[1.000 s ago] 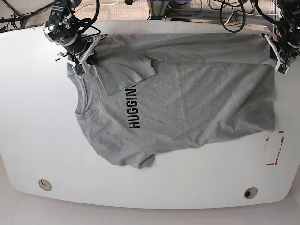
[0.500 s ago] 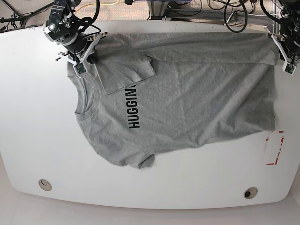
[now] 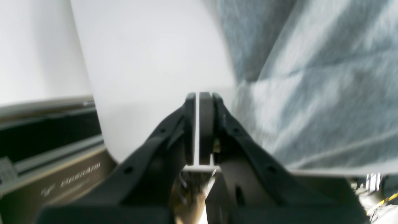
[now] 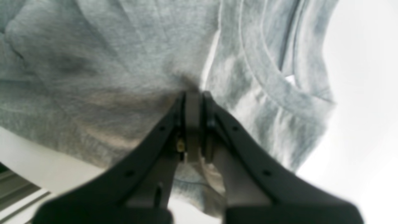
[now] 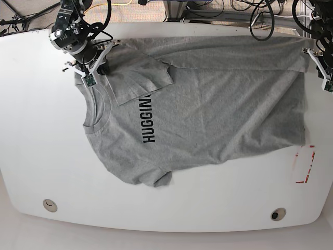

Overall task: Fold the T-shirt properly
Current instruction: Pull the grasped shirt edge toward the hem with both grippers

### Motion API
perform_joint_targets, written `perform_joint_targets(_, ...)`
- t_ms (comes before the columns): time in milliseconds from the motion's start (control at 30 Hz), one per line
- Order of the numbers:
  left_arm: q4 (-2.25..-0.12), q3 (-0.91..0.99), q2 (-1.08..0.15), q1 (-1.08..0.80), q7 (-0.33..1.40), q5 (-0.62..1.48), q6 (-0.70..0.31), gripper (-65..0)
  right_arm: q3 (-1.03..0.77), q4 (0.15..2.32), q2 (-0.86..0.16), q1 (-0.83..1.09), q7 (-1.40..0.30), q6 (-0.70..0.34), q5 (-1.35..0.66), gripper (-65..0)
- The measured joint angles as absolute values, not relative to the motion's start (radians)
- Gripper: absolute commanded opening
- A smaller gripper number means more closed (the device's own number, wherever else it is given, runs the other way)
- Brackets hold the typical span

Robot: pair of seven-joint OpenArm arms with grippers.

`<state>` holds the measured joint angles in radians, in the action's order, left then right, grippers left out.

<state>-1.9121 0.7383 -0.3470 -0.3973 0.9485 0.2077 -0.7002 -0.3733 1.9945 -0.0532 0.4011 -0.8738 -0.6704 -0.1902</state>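
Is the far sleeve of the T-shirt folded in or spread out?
Folded in: the sleeve lies over the chest of the T-shirt, covering part of the lettering.

We see the base view bright and evenly lit from above, and the glossy white oval table (image 5: 41, 156) gives soft glare with only thin shadows under the light heather-grey cotton T-shirt (image 5: 218, 114). The table edges bend a little toward the corners of this view. Both wrist views are blurred: the grey cloth (image 4: 93, 62) looks smeared, and the white surface (image 3: 149, 62) is washed out. The near black gripper parts are dark and out of focus.
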Motion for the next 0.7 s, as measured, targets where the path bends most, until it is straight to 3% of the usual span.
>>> perform_joint_targets(200,-1.912,0.737,-0.347,-0.393,0.944,0.216,-0.701,-32.6,-0.373,1.995,-0.053,0.394,-0.867,-0.670,-0.191,-65.0)
perform_joint_targets(267,-1.912,0.736,-0.344,-0.397,0.946,0.217,-0.701,-27.6,-0.373,1.995,-0.052,0.397,-0.868,-0.671,-0.191,-65.0)
perform_joint_targets(700,-1.835,0.662,-0.318,-0.394,0.943,0.218,-0.700,-26.7,-0.374,1.994,-0.052,0.397,-0.868,-0.671,-0.190,-65.0)
